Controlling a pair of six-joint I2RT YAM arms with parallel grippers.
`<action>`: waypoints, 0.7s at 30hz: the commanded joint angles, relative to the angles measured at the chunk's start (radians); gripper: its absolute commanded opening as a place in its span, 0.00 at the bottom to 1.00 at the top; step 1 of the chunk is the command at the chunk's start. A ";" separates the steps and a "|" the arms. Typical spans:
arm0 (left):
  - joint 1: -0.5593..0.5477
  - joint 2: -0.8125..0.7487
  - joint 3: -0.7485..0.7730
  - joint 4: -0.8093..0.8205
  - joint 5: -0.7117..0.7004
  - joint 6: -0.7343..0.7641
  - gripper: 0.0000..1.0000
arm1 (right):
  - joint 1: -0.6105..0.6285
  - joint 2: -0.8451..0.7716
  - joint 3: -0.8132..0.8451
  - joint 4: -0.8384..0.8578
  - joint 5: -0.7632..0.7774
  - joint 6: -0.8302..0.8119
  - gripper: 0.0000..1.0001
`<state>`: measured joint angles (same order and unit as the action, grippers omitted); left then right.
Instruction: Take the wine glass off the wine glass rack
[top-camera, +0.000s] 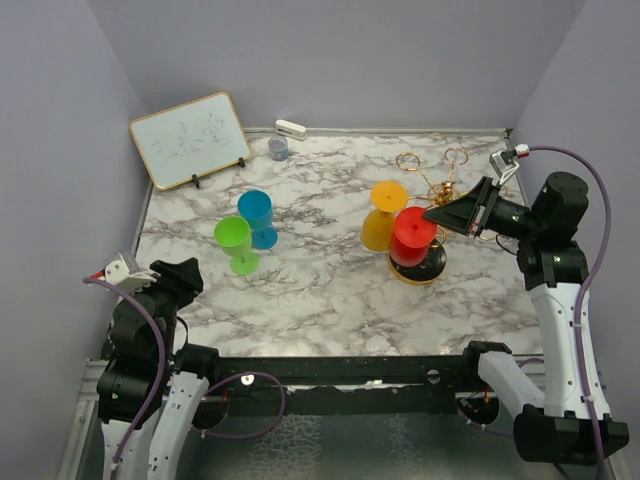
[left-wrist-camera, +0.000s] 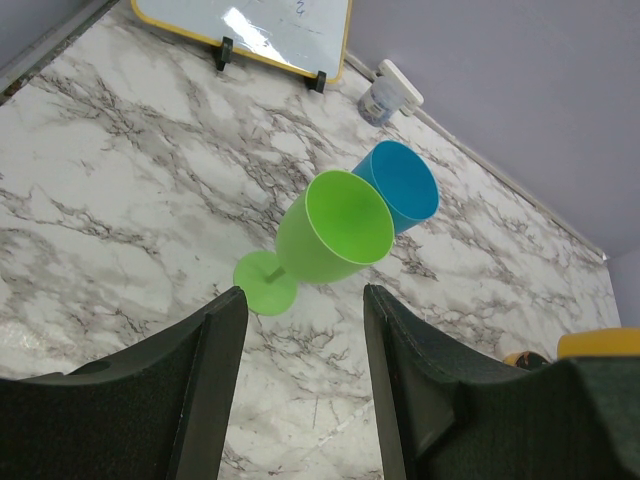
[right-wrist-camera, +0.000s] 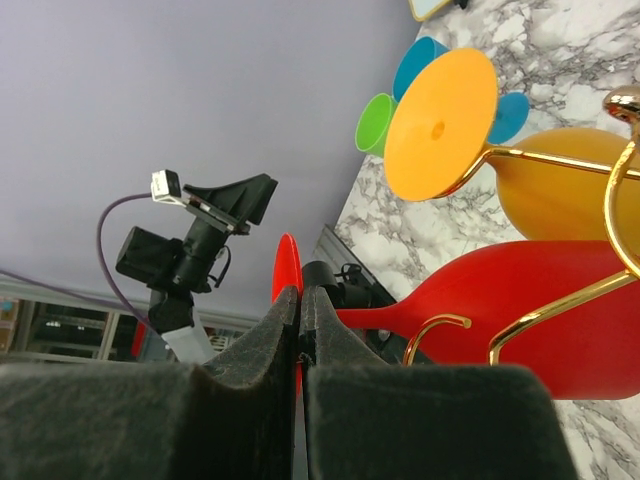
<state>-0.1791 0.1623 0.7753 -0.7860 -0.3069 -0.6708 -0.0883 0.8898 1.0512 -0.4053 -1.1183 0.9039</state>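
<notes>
- The red glass (right-wrist-camera: 520, 310) hangs on the rack (top-camera: 425, 270). Its bowl is low over the black base, its stem lies in one of the gold loops, and its foot points up.
- The right gripper (right-wrist-camera: 300, 300) has its fingers pressed nearly together on the rim of that foot. The thin red disc shows edge-on between the pads.
- From where I stand, the step in hand looks like the slide-out: the stem must run along the loop to its open end before any lift.
- I'd pull straight out along the slot, level and slow, because a pinch on a thin rim could slip or twist.
- The orange glass (top-camera: 383, 215) hangs just beside the red one, so the swing should go away from it.
- The rack looks like light wire, and a snagged stem could drag or tip it.
- The left gripper (left-wrist-camera: 305, 300) sits back at the near left, fingers wide apart and empty. It faces the green glass (left-wrist-camera: 335, 230) and blue glass (left-wrist-camera: 405, 185), which stand well apart from the rack.
</notes>
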 joint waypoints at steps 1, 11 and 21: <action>0.000 0.007 -0.008 0.024 -0.001 0.004 0.53 | 0.030 -0.029 0.029 -0.010 -0.071 0.013 0.02; 0.000 0.007 -0.006 0.024 -0.001 0.005 0.53 | 0.116 -0.045 0.031 0.240 -0.180 0.231 0.02; 0.000 0.008 -0.006 0.022 0.001 0.005 0.53 | 0.154 0.111 0.395 0.664 -0.222 0.435 0.01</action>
<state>-0.1787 0.1623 0.7753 -0.7860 -0.3069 -0.6708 0.0593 0.9470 1.2739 0.0044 -1.3098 1.2476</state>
